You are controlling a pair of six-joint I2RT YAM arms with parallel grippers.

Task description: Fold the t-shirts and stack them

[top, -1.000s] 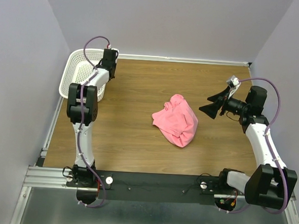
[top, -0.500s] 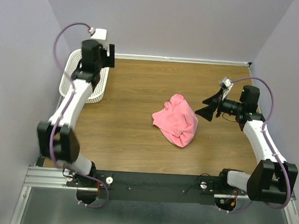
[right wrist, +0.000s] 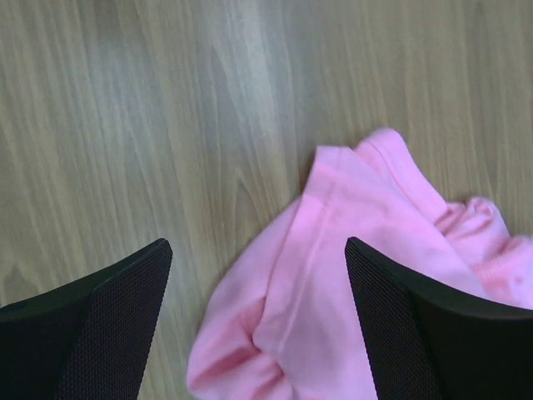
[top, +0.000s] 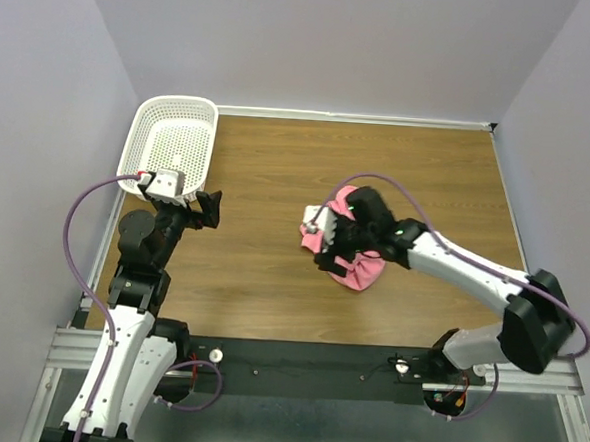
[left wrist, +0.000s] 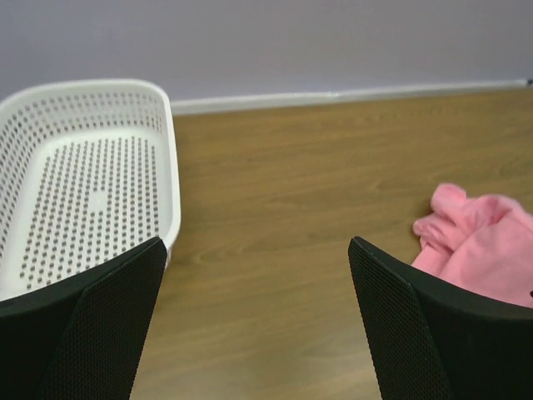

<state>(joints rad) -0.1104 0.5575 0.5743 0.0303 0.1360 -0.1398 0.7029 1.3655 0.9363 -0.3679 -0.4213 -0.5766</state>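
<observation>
White basket (top: 170,138) at bench (top: 278,170) far-left corner; left claw (left wrist: 258,333) near it, spread wide, empty. Mid-bench the crumpled pink t-shirt (right wrist: 350,250) lies heaped, right claw (right wrist: 258,333) poised over its edge, wide apart, gripping nothing. Best to pinch a single hem layer, not the bunch, so it can be spread flat.

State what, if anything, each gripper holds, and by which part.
Nothing: left gripper open, right gripper open above the t-shirt.
</observation>
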